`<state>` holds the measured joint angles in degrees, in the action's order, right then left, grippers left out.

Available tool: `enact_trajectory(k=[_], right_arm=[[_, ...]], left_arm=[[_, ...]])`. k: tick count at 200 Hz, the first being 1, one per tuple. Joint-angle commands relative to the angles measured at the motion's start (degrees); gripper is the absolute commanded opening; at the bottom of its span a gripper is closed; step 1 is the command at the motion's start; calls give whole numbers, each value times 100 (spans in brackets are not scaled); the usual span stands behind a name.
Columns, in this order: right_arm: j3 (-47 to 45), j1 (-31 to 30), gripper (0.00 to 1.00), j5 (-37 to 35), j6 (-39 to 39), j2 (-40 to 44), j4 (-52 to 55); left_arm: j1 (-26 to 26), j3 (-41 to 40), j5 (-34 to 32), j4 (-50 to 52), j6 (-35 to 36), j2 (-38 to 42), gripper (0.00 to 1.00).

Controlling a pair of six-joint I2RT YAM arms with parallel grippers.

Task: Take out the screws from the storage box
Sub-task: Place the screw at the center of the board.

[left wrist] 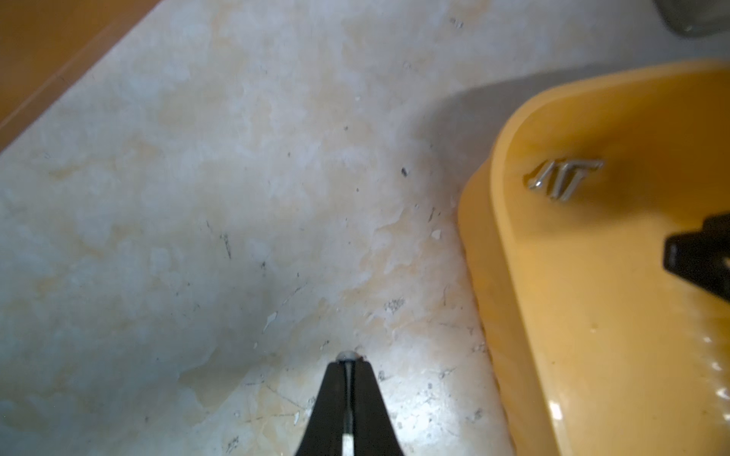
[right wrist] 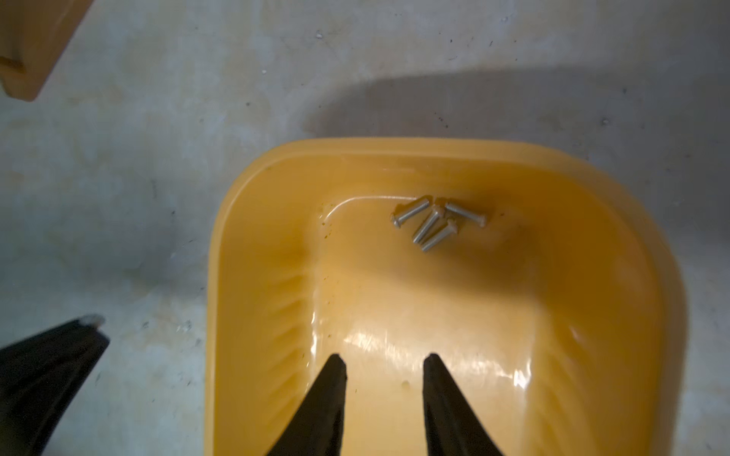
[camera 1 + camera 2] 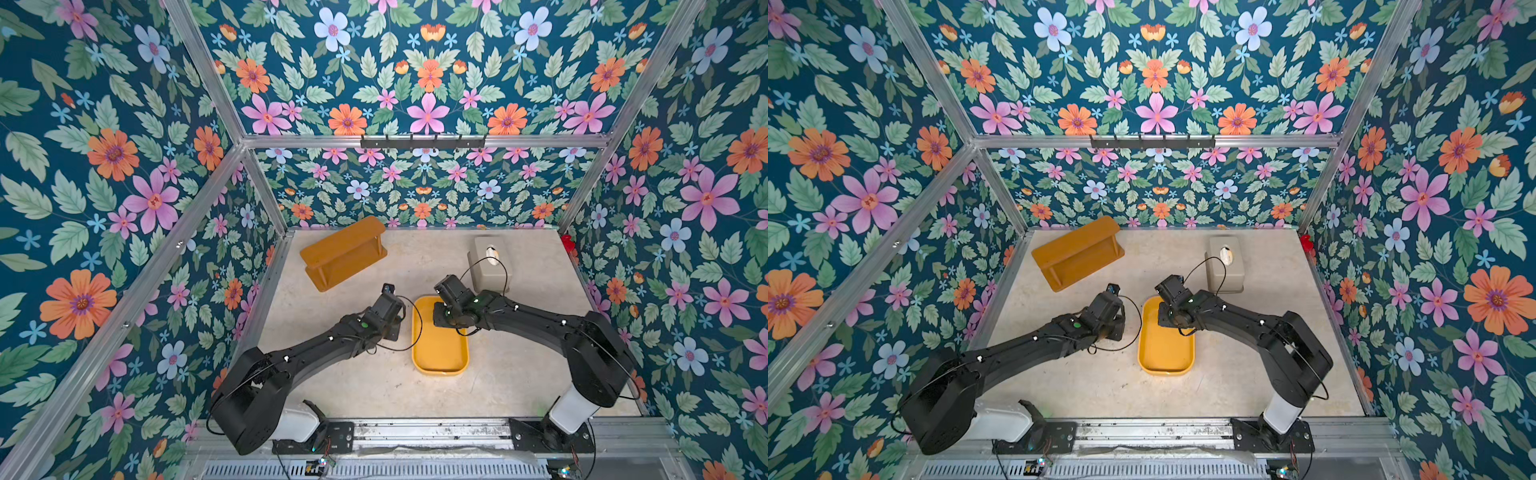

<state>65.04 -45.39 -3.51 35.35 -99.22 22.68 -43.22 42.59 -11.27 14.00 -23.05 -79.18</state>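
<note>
The yellow storage box (image 3: 440, 357) (image 3: 1167, 357) lies mid-table between the two arms. Several small silver screws (image 2: 434, 223) (image 1: 565, 179) lie bunched on its floor near the far end. My right gripper (image 2: 385, 361) hangs over the box's middle, open, with nothing between its fingers. My left gripper (image 1: 349, 365) is over the bare table just left of the box's rim (image 1: 497, 166). It is shut on one screw (image 1: 349, 356), whose round head pokes out at the fingertips. That gripper also shows in the right wrist view (image 2: 89, 327). In both top views the wrists hide the fingers.
An orange-brown wooden shelf (image 3: 343, 253) (image 3: 1077, 253) lies at the back left. A grey tissue box (image 3: 488, 262) (image 3: 1225, 264) stands at the back right, close behind the right wrist. Flowered walls with metal framing close in the table.
</note>
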Motion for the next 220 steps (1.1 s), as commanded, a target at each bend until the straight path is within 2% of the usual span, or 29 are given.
enact_trajectory(k=[1,78,160,195,220], right_arm=[[247,-35,38,-582,74,-282,269],[606,-41,40,-866,-2,-919,367],[696,-26,44,-906,-125,-1234,294],[602,-23,44,-871,-114,-1298,102],[586,-23,44,-888,-125,-1379,44]], left_arm=[[15,-245,54,-527,-255,-7,0],[-6,-824,-4,-1409,-467,-166,0],[-168,-898,-183,-1703,-603,-535,0],[-234,-875,-197,-1699,-640,-598,8],[-244,-891,-298,-1637,-631,-523,21]])
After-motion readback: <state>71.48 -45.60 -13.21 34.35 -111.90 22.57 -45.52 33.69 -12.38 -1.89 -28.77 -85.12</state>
